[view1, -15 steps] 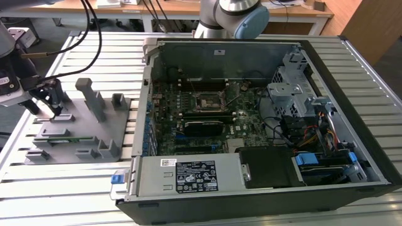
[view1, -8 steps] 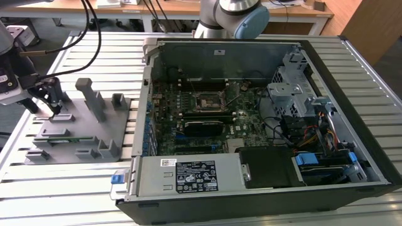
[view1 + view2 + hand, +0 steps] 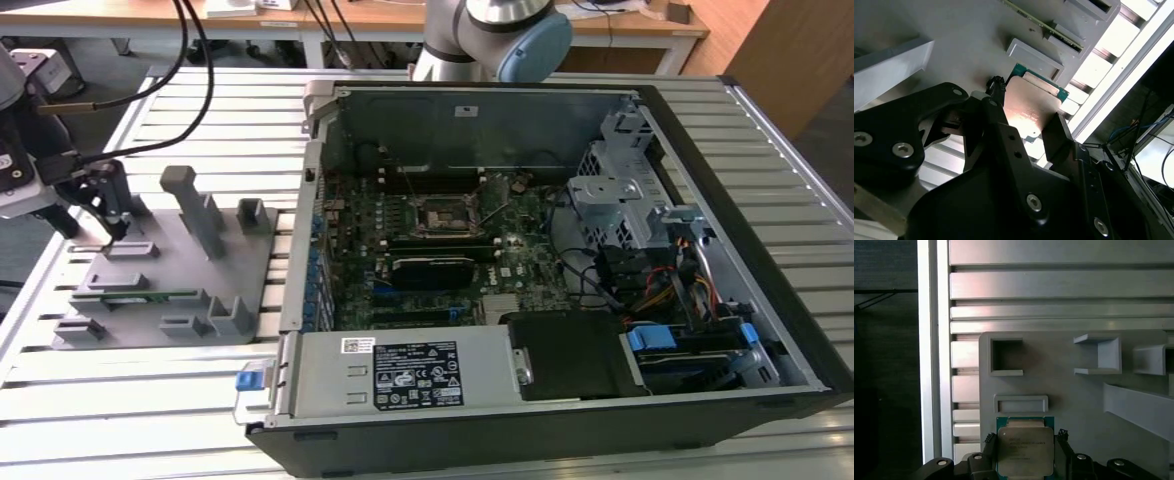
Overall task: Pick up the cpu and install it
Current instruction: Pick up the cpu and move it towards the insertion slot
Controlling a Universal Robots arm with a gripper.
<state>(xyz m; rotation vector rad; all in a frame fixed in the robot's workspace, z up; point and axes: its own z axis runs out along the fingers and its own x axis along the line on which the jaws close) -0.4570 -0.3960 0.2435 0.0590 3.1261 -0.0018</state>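
End effector [image 3: 1025, 439]: two black fingers [image 3: 990, 441] pressed against opposite edges of the cpu [image 3: 1025, 454], gripping it; opening no wider than the chip itself; cannot tell whether the chip is raised off its seat or resting on it. Cpu: flat square, brushed silvery-grey metal lid, stepped at the corners, on a green board rim; located at the edge of the fixture plate [image 3: 1079, 405], just beside a shallow rectangular recess. Fixture plate: matt grey, plastic-looking, with square open pockets and upright blocks; lies on the tabletop [image 3: 1054, 285], which is ribbed pale metal slats with a bright sheen. Second wrist view: cpu [image 3: 1030, 107] seen obliquely past black linkages with screw heads; lid glossy with a pinkish reflection, green corner beyond it; one finger at each side. Exterior view adds the wider layout: end effector [image 3: 114, 225] low over the fixture plate [image 3: 174, 270] at the exterior view's left, well apart from the open computer case [image 3: 747, 200]; inside the case, a green motherboard [image 3: 521, 250] with a silvery metal-framed square socket [image 3: 438, 214]; a thin green memory stick [image 3: 127, 294] lies in a slot of the plate.
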